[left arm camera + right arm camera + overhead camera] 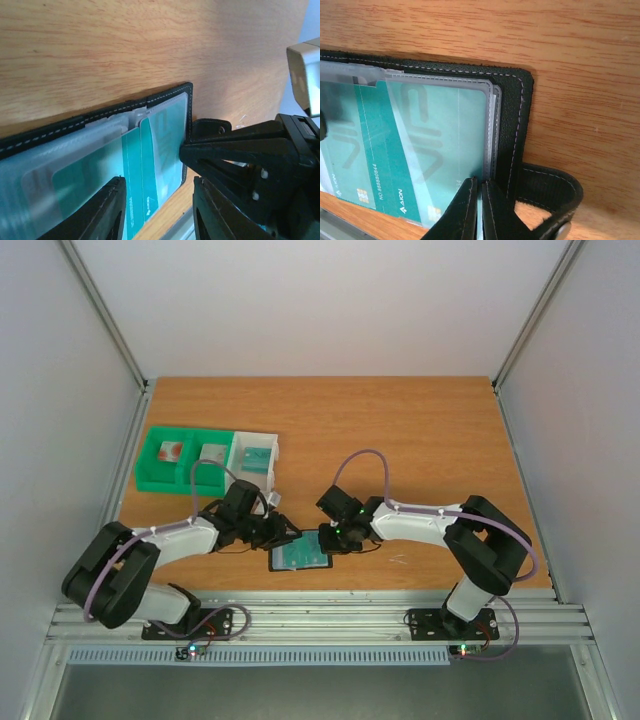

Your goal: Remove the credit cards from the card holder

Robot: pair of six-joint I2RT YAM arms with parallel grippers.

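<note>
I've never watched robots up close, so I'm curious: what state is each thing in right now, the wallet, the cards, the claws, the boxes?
card holder: open, lying flat.
clasp tab: unfastened.
credit cards: some inside the holder, some in the white tray.
left gripper: open, over the cards.
right gripper: shut, at the holder's clasp edge.
trays: upright, partly filled.

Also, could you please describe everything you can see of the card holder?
The card holder lies open and flat on the wooden table, near its front edge. It is black and leather-like with pale stitching, and has a clasp tab on one side. Clear inner pockets hold overlapping teal cards. The right end effector, shut, meets the pocket edge beside the tab. The left end effector hovers open over the cards.
</note>
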